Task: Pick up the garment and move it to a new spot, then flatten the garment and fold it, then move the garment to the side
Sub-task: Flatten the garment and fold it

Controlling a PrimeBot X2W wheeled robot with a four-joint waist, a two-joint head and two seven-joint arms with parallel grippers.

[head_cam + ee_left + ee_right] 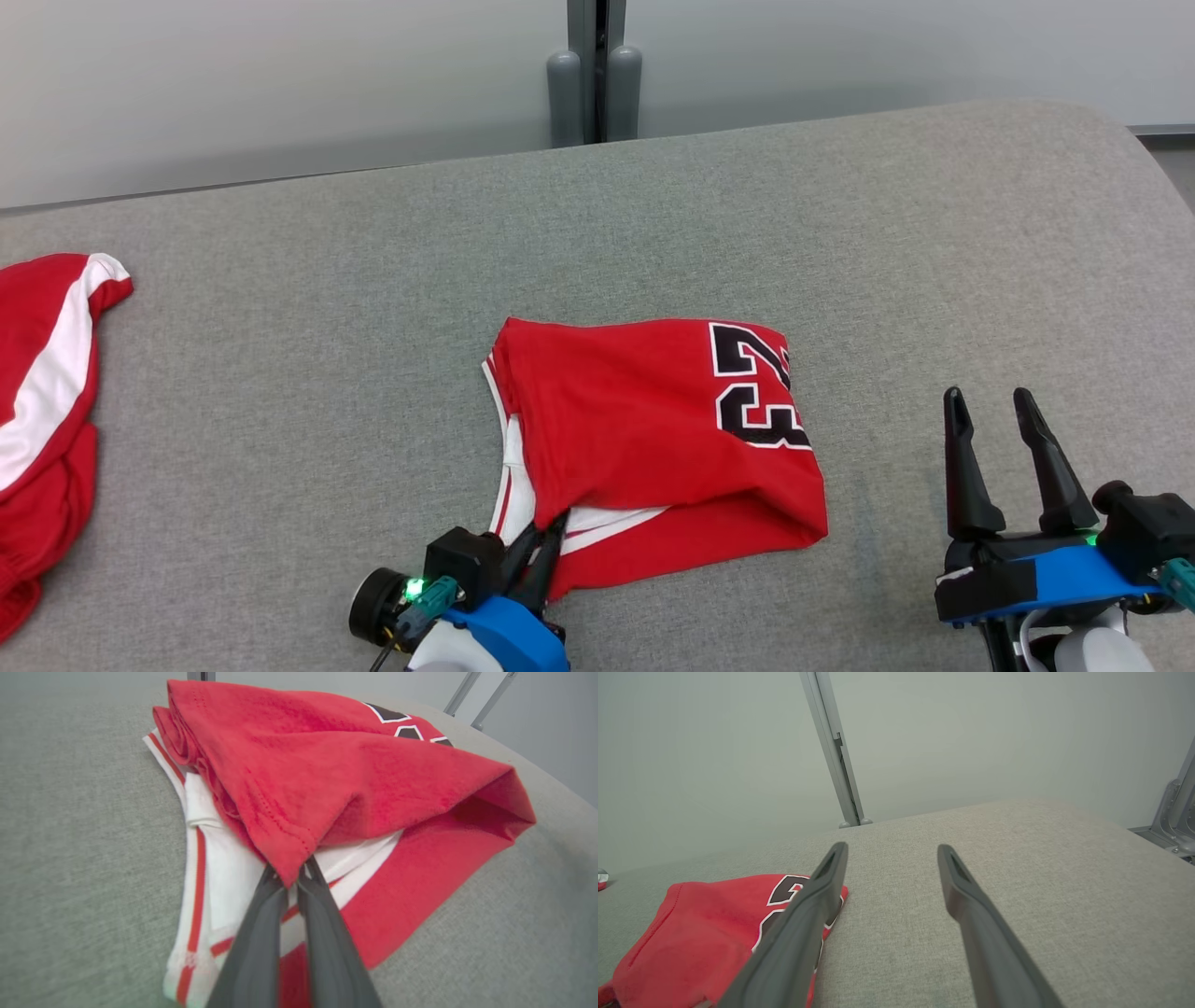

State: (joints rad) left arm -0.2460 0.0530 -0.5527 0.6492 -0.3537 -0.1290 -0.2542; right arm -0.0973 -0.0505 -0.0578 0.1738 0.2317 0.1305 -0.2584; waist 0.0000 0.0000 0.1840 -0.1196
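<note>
The garment [644,420], a red jersey with a black number and white-and-red trim, lies folded in the middle of the grey padded surface [280,392]. My left gripper [549,528] is at its near left corner. In the left wrist view the two dark fingers [261,933] pinch the tip of the garment's [355,774] top red layer, so my left gripper [292,881] is shut on it. My right gripper [991,399] stands open to the right of the garment, apart from it. In the right wrist view my right gripper [892,851] is spread wide over bare surface, the garment [700,933] to its left.
Another red cloth with a white stripe [47,392] lies at the surface's far left edge. A grey post [595,70] stands behind the surface against a pale wall. The surface's rounded right corner [1111,140] drops off to the floor.
</note>
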